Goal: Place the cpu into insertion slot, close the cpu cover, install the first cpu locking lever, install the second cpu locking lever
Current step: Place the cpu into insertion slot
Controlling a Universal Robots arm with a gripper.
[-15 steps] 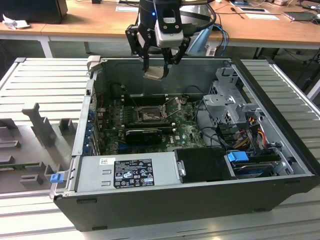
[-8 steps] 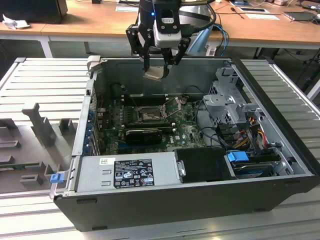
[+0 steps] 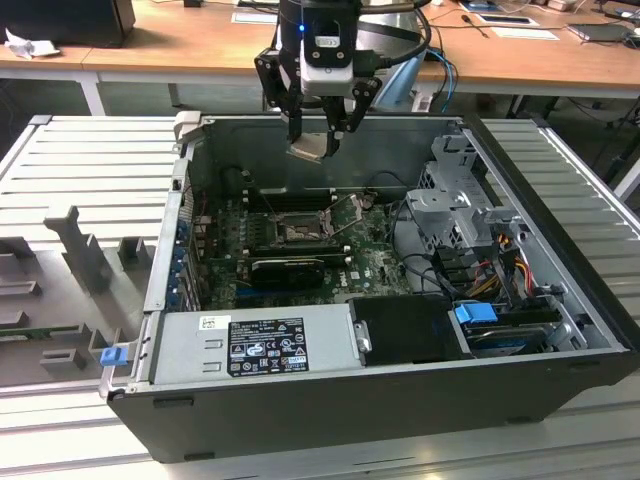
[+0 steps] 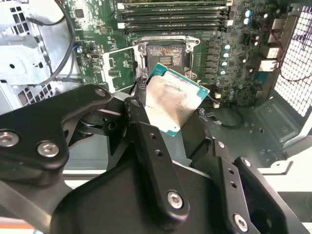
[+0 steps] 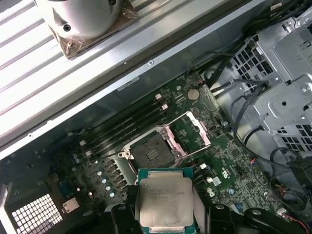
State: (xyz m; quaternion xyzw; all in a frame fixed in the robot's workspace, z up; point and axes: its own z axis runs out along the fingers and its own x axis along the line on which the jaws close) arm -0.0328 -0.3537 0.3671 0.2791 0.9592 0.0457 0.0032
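Observation:
My gripper (image 3: pixel 318 140) hangs over the far wall of the open computer case, shut on the cpu (image 3: pixel 308 148), a flat silvery-beige square held by its edges. Both wrist views show the cpu (image 4: pixel 173 100) (image 5: pixel 165 200) between the black fingers (image 4: pixel 146 141), well above the motherboard. The insertion slot (image 3: pixel 298 233) (image 4: pixel 163 56) (image 5: pixel 152 152) lies bare on the board below. The cpu cover (image 5: pixel 191 130) (image 4: pixel 119 66), a thin metal frame, stands flipped open beside the slot.
Memory sticks (image 4: pixel 173 14) run along one side of the slot. A metal drive cage (image 3: pixel 455 200) with cables fills the exterior view's right of the case. The power supply (image 3: pixel 260 345) sits along the near wall. A grey fixture (image 3: pixel 85 250) stands outside the case.

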